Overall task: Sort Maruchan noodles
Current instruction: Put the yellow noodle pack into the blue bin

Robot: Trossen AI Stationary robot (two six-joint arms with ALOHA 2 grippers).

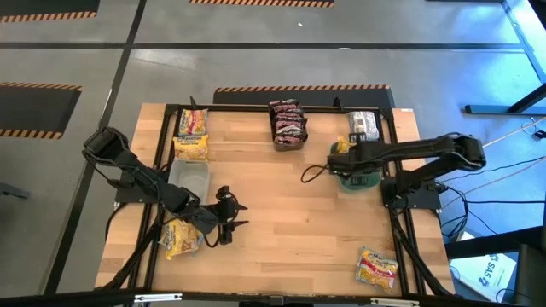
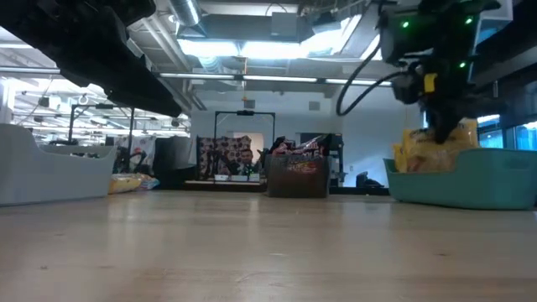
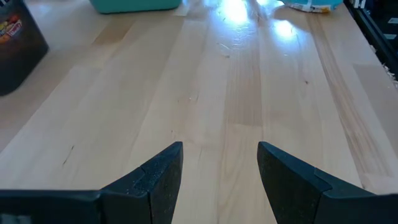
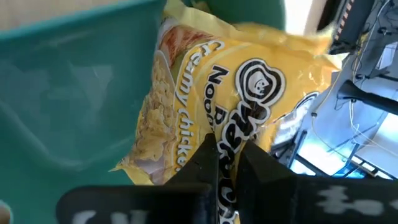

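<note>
A light wooden table [image 1: 281,205] with a black frame carried a green dish [image 1: 358,179], a dark bin [image 1: 288,136] of red packets, a clear grey bin [image 1: 189,177], and yellow noodle packets [image 1: 377,269] lying directly on the wood.

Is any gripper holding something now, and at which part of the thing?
The right gripper pinches a yellow glossy plastic noodle packet at its edge, over the teal bin. The left gripper is open and holds nothing.

Pale wooden plank desk [image 1: 290,205] framed in black metal rails, standing on grey concrete floor [image 1: 256,68] marked with orange-and-black hazard stripes [image 1: 300,88]. Beyond, exposed ceiling ducts and bright strip lights [image 2: 252,50]; blue-lit windows [image 2: 512,134] at one side.
</note>
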